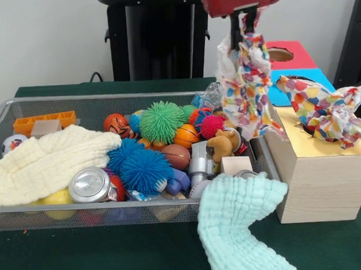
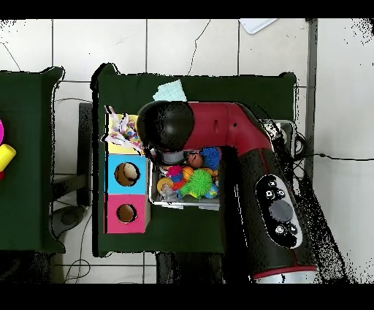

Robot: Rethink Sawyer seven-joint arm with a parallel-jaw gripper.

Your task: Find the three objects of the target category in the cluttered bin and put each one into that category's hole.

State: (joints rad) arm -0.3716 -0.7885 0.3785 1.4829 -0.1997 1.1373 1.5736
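Observation:
My gripper (image 1: 244,18) hangs at the top of the front view, shut on a whitish wrapper (image 1: 245,77) with multicoloured patches. The wrapper dangles above the right end of the silver wire mesh bin (image 1: 45,103), next to the wooden boxes. A second such wrapper (image 1: 324,110) sits crumpled on the hole of the yellow-topped box (image 1: 303,165), partly sticking out; it also shows in the overhead view (image 2: 123,133). I see no third wrapper. In the overhead view my arm (image 2: 219,131) covers the gripper and much of the bin (image 2: 187,205).
The bin holds a cream cloth (image 1: 48,160), green (image 1: 161,121) and blue (image 1: 138,167) spiky balls, a silver can (image 1: 89,185) and small toys. A mint cloth (image 1: 240,228) hangs over its front rim. Blue (image 2: 126,174) and red (image 2: 126,213) box tops with holes lie beyond the yellow one.

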